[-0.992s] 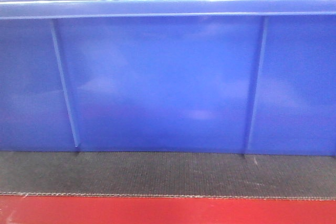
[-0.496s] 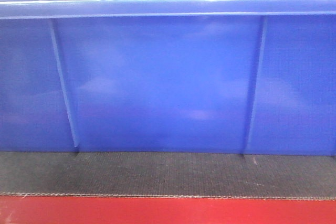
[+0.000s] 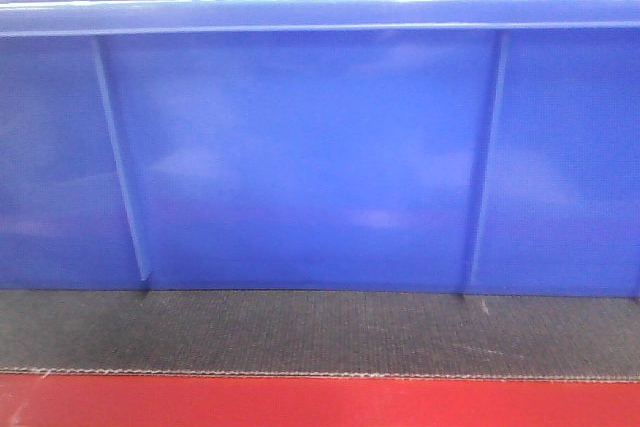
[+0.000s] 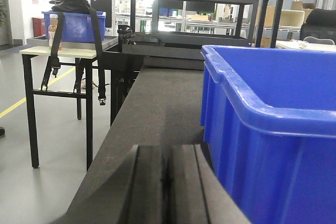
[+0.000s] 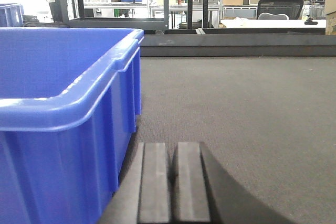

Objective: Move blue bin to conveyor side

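Note:
The blue bin [image 3: 310, 147] fills the front view, standing on the dark woven conveyor [image 3: 320, 332] just behind its red border strip [image 3: 320, 402]. In the left wrist view the blue bin [image 4: 273, 129] is on the right, and my left gripper [image 4: 167, 156] lies low over the conveyor [image 4: 163, 98] just off the bin's left end wall, shut and empty. In the right wrist view the blue bin [image 5: 63, 114] is on the left, and my right gripper [image 5: 172, 153] rests just beside its right end wall over the conveyor [image 5: 247, 108], shut with nothing in it.
A table [image 4: 63, 51] with another blue crate and a black strapped bag stands to the left of the belt, over grey floor. Black metal racks [image 4: 205, 9] rise behind the belt's far end. A dark rail [image 5: 236, 40] crosses the belt's far edge, with desks and a chair beyond.

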Robot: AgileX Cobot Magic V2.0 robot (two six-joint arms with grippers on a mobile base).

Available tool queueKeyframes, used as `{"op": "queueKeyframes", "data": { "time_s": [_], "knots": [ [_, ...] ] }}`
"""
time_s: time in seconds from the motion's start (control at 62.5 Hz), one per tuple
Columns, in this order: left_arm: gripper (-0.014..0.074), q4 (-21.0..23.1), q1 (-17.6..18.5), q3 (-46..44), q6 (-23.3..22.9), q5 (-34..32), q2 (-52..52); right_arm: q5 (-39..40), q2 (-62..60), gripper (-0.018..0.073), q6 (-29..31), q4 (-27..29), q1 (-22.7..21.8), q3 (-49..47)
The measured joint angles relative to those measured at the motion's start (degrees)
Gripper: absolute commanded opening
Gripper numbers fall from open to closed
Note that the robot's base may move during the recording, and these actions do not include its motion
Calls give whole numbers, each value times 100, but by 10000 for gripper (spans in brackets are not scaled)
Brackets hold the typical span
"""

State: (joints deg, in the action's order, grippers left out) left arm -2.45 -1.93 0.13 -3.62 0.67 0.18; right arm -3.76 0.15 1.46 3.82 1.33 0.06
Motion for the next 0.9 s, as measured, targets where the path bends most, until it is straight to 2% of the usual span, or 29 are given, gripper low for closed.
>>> {"op": "queueKeyframes", "data": {
  "time_s": [0.24,0.896],
  "knots": [
    [2,-12,258,0,51,43,0,0,0,-82,0,0,0,0],
    [2,-35,258,0,51,54,0,0,0,-82,-10,0,0,0]
  ]
}}
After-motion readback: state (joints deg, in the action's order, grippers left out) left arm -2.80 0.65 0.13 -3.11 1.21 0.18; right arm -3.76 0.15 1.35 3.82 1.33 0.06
